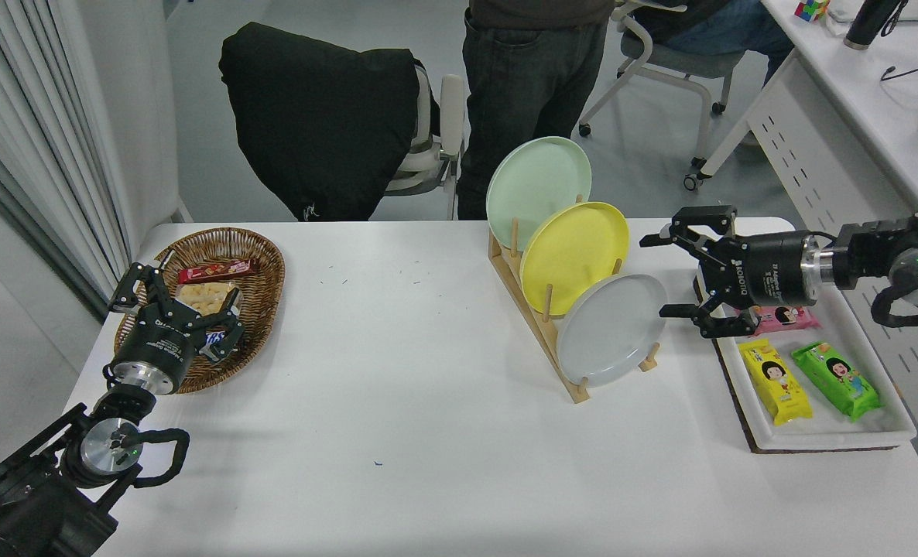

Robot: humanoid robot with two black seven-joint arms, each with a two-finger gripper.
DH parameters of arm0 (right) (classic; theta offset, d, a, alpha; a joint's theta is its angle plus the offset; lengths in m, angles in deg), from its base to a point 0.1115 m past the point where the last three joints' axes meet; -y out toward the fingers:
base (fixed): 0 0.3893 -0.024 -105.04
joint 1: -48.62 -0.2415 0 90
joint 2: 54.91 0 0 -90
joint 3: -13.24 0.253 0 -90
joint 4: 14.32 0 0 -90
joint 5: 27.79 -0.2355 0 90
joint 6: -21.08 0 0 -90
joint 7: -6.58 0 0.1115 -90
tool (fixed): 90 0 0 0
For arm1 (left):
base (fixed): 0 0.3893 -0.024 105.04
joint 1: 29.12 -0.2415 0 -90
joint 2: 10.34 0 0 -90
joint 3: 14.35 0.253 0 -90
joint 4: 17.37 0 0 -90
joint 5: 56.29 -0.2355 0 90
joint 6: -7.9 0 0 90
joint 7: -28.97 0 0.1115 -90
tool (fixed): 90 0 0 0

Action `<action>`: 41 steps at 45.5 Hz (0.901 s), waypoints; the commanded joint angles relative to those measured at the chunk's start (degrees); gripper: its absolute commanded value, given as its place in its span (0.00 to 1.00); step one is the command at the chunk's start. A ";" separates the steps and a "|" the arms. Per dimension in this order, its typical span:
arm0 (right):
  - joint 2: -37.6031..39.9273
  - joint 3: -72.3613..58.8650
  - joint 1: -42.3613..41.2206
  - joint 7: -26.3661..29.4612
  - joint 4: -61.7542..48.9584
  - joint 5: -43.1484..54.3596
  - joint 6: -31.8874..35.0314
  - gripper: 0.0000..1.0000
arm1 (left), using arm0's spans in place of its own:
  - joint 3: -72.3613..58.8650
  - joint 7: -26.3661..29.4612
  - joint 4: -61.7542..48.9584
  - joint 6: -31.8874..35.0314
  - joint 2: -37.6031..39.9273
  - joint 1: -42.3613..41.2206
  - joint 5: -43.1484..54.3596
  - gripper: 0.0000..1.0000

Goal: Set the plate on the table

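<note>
Pastel plates on my white table

My table (428, 402) is plain white. In the pale wooden rack (532, 325) stand a mint-green plate (536, 182), a yellow plate (575, 251) and a light grey plate (610, 333). My right gripper (672, 275) is black. The white tray (830, 437) holds pink (788, 317), yellow (775, 381) and green (834, 379) packets; the basket (262, 309) is brown wicker.
</note>
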 commanded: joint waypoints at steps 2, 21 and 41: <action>-1.63 0.76 0.53 6.20 0.40 -2.74 -10.27 0.99 | 0.00 0.00 -0.03 0.03 0.00 0.00 0.00 0.98; -3.57 8.57 3.25 6.20 2.07 -4.68 -11.94 0.99 | 0.00 0.00 0.06 0.03 0.00 0.00 0.00 0.98; -4.62 11.84 4.13 6.20 1.63 -3.01 -16.68 0.99 | 0.00 0.00 -0.03 -0.06 0.00 0.00 0.00 0.98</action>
